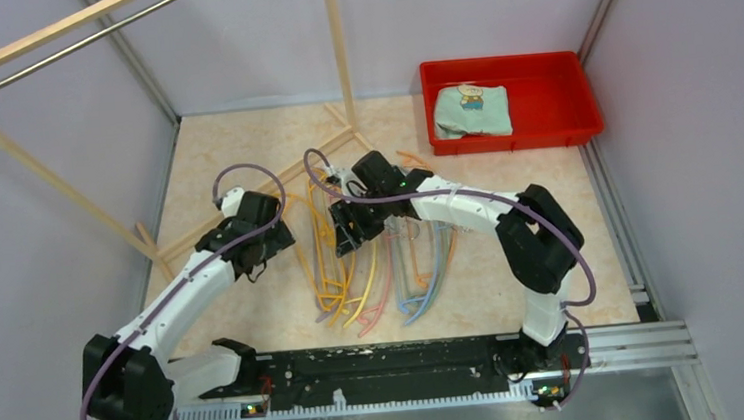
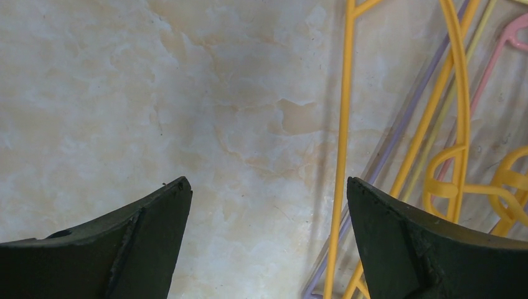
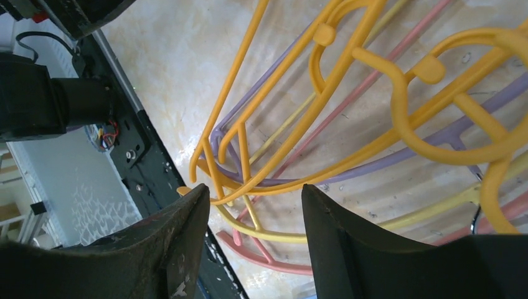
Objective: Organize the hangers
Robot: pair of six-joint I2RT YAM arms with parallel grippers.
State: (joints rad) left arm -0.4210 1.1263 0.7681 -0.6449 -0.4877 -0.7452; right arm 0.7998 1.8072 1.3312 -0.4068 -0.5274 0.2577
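Task status: not started, as far as the views show. All hangers (image 1: 373, 270) lie in one loose, overlapping pile on the worktop (image 1: 242, 140), just on the arm-base side of the rack frame's (image 1: 44, 171) floor crosspiece. Yellow, orange, pink, purple and blue pieces are crossed over one another, and an exact count cannot be made. The metal rail (image 1: 84, 42) at the top of the rack frame carries no hanger along the length that is in view; its far end runs out of the picture. The left tool (image 2: 268, 187) hovers with its jaws spread wide and holds nothing; bare worktop shows between them, and the edge of the pile lies just beside its right-hand finger. The right tool (image 3: 255, 193) is over the middle of the pile, jaws parted, with the lower bar of an orange hanger (image 3: 324, 34) crossing the gap at the fingertips. It has not closed on that bar, and whether a pad touches it cannot be told. Left to do, in my judgement: separate each hanger from the tangle, lift it, and hook it on the rail. A red tray (image 1: 581, 113) holding a folded cloth (image 1: 472, 110) stands well apart from the rack frame and plays no part.
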